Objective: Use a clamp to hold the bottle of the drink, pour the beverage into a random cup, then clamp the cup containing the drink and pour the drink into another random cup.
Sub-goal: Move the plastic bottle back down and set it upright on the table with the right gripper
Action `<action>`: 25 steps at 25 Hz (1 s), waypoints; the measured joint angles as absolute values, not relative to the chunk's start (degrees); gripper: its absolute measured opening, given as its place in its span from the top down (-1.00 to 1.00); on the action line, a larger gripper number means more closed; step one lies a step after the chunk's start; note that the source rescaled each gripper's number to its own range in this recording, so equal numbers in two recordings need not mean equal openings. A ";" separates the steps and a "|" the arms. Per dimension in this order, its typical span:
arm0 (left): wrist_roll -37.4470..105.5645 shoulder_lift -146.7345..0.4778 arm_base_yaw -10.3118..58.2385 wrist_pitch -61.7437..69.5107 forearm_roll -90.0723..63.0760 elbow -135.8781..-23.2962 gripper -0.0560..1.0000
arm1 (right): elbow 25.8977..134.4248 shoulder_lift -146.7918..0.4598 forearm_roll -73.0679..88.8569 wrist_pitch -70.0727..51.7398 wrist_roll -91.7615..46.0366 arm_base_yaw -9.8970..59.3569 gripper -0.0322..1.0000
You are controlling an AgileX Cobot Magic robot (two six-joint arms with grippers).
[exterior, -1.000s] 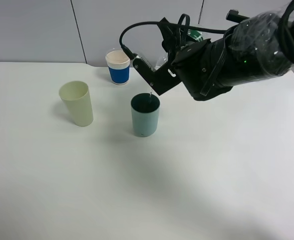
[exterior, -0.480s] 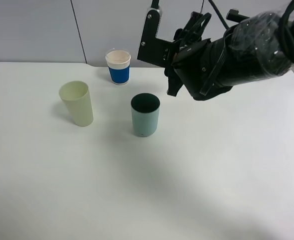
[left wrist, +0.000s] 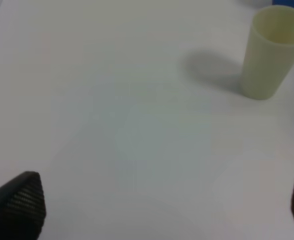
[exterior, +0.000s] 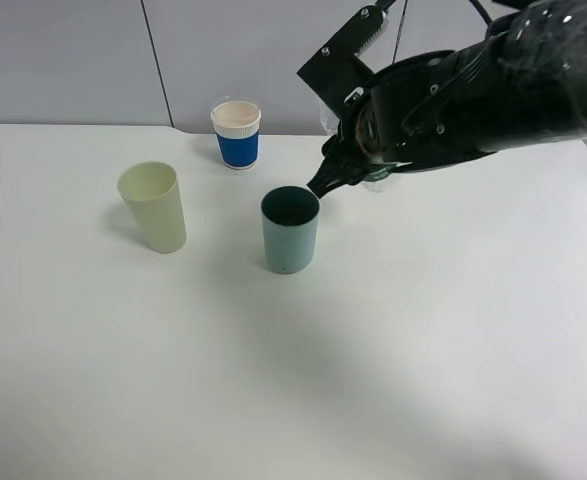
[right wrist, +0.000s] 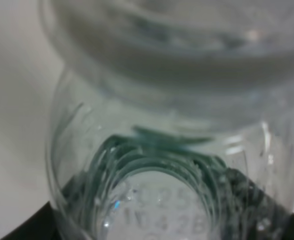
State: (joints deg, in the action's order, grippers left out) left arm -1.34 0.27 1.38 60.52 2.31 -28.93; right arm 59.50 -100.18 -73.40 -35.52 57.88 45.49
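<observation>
Jaws of the right gripper (exterior: 353, 172) clamp the clear bottle (right wrist: 157, 150); those of the left gripper (left wrist: 162, 212) gape wide, empty.

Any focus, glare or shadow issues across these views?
Right wrist: clear bottle fills frame, nearest part blurred, embossed digits readable, small glints. Left wrist: soft throughout; cream cup casts a diffuse shadow; fingers dark blurs. Exterior high: sharp, even light, faint shadows beside the teal cup.

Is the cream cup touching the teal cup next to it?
Apart. The exterior high view shows a strip of bare table between the cream cup and the teal cup; both stand upright.
</observation>
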 joint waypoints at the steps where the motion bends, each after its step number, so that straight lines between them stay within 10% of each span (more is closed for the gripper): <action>1: -1.34 0.27 1.38 60.52 2.31 -28.93 -1.00 | 59.50 -99.27 -71.66 -35.53 57.88 45.49 0.91; 25: -1.34 0.27 1.38 60.52 2.31 -28.93 -1.00 | 59.50 -82.97 -19.84 -17.30 9.36 29.64 0.91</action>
